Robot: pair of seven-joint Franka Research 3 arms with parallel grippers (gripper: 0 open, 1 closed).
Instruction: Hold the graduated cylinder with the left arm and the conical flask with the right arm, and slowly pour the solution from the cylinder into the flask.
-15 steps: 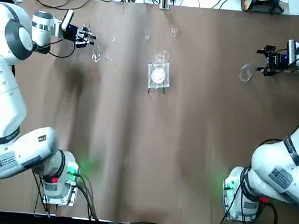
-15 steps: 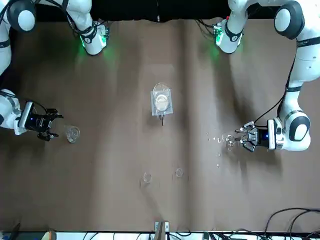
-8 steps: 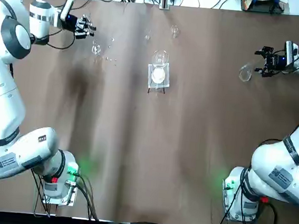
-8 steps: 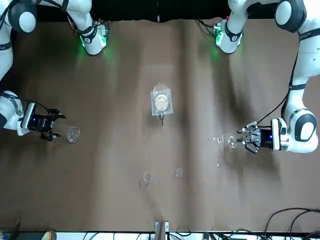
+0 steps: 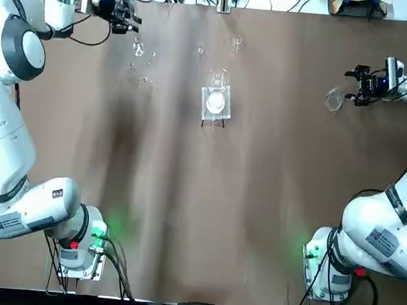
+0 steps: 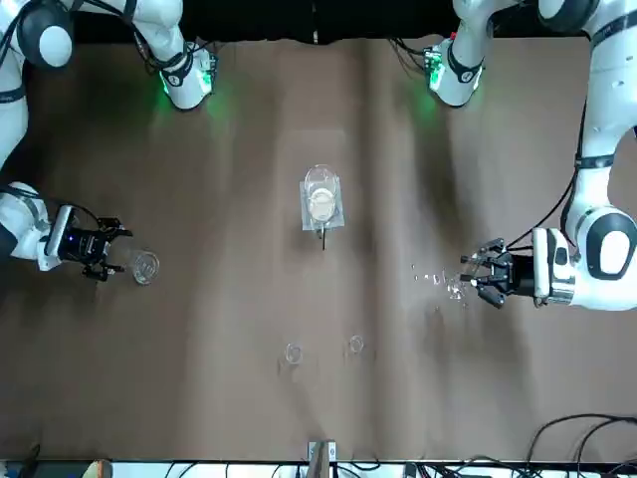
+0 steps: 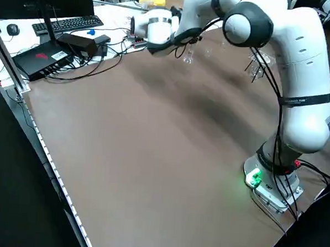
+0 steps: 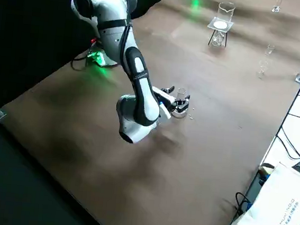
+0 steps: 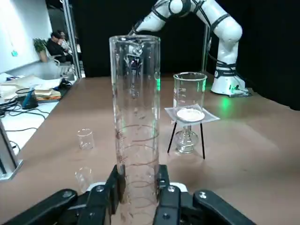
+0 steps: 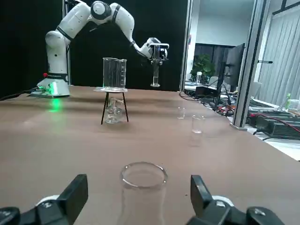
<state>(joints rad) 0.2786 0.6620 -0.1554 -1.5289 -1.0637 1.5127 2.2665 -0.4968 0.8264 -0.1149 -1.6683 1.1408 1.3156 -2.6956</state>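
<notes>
Because the graduated cylinder point(image 9: 135, 122) is thin, slick, top-heavy glass, I judge the high pinch by my left gripper point(image 9: 136, 197) right; it hangs upright above the table's far left. The right gripper point(image 10: 136, 206), fingers spread, straddles the conical flask point(image 10: 143, 192) standing far right on brown cloth point(image 5: 256, 201); I'd take its neck.

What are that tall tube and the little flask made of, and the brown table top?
The graduated cylinder looks like clear glass: you see straight through it, with printed rings and glints. It sits clamped in the left tool. The conical flask, between the open fingers of the right tool, looks like the same smooth glass. The table seems covered in matte brown cloth or paper, faintly creased.
</notes>
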